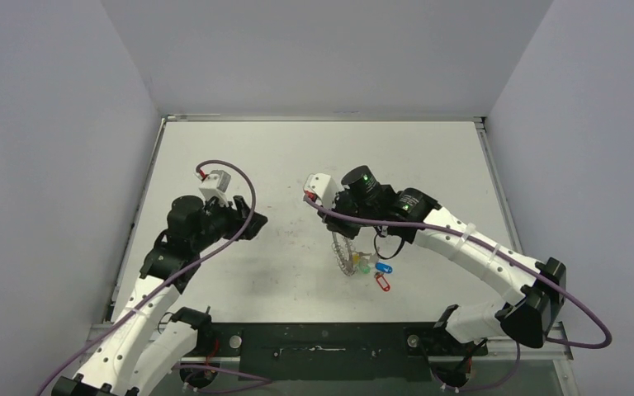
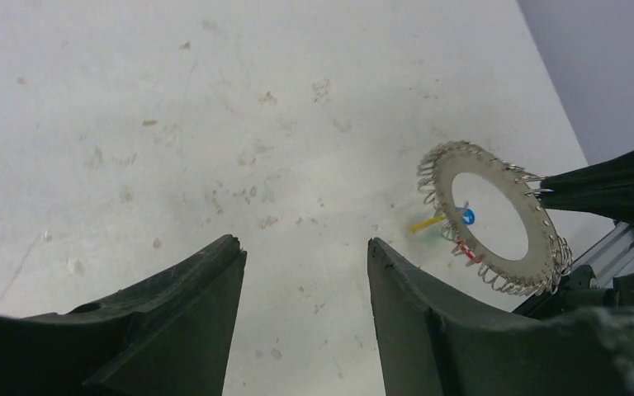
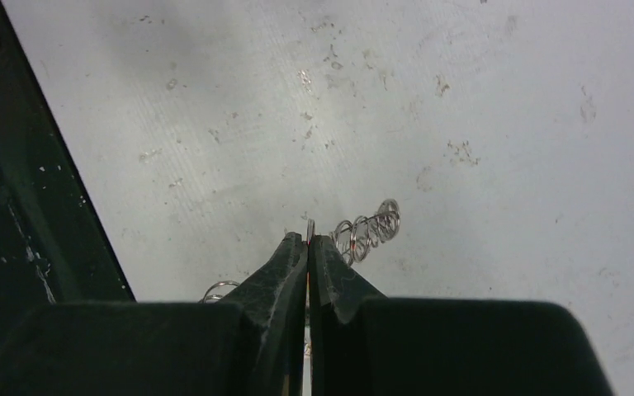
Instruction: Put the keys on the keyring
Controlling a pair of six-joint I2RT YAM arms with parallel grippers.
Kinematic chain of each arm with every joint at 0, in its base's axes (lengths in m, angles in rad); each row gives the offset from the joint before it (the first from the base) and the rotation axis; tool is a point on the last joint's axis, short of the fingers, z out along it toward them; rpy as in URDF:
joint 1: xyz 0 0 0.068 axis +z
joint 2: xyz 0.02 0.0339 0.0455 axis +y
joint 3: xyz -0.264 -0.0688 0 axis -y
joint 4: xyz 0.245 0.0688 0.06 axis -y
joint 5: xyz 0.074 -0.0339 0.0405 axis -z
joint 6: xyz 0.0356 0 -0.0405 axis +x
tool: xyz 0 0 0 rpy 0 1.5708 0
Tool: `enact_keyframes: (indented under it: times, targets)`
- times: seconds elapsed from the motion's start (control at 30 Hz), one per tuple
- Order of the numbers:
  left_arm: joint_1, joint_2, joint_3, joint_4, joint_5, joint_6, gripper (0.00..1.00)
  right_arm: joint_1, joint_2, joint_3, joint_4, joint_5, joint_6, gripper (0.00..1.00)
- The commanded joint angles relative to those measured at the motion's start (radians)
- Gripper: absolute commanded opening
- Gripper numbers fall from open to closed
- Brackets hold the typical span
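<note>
Closest to us in the overhead view are the bases of the two arms, bolted at the near edge of the desk (image 1: 297, 165), a pale, scuffed surface that fills most of the scene. We count two arms. The left arm (image 1: 157, 272) reaches in from the left and hangs over bare desk, well apart from the task's things, its jaws spread with nothing between them. The right arm (image 1: 479, 247) bends in from the right to the middle of the desk. Its jaws are pressed together on the rim of the keyring (image 2: 444, 175), pinching it so that it stands up on edge. Whether its lower rim touches the desk we cannot tell.

There is one keyring, fringed all round with wire loops (image 3: 369, 228). Just beside its foot, on the near right side, lie four coloured tags. The blue-tagged key (image 1: 385, 267) and the red-tagged key (image 1: 382, 283), one of each, sit a little out from the ring. One yellow tag (image 1: 358, 258) and one green tag (image 1: 365, 268) lie closer in, and whether those hang from a loop is too small for us to tell.

We judge the task barely begun: the ring is held ready, but neither the blue nor the red key looks threaded onto it, so both are left to do.
</note>
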Motion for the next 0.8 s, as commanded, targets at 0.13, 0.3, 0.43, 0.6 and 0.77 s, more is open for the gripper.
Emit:
enact_keyframes:
  times: [0.13, 0.3, 0.43, 0.6, 0.77]
  targets:
    - [0.001, -0.03, -0.078, 0.482, 0.319, 0.168, 0.54, -0.048, -0.069, -0.028, 0.124, -0.288, -0.113, 0.0]
    - [-0.032, -0.008, -0.099, 0.585, 0.447, 0.197, 0.52, -0.087, -0.098, -0.08, 0.23, -0.396, -0.058, 0.0]
    - [-0.118, -0.011, -0.135, 0.655, 0.478, 0.29, 0.51, -0.132, -0.116, -0.12, 0.31, -0.479, -0.008, 0.0]
    - [-0.238, -0.005, -0.154, 0.676, 0.446, 0.427, 0.51, -0.161, -0.127, -0.14, 0.338, -0.56, -0.002, 0.0]
    - [-0.313, 0.033, -0.151, 0.7, 0.404, 0.488, 0.48, -0.172, -0.136, -0.162, 0.366, -0.637, -0.003, 0.0]
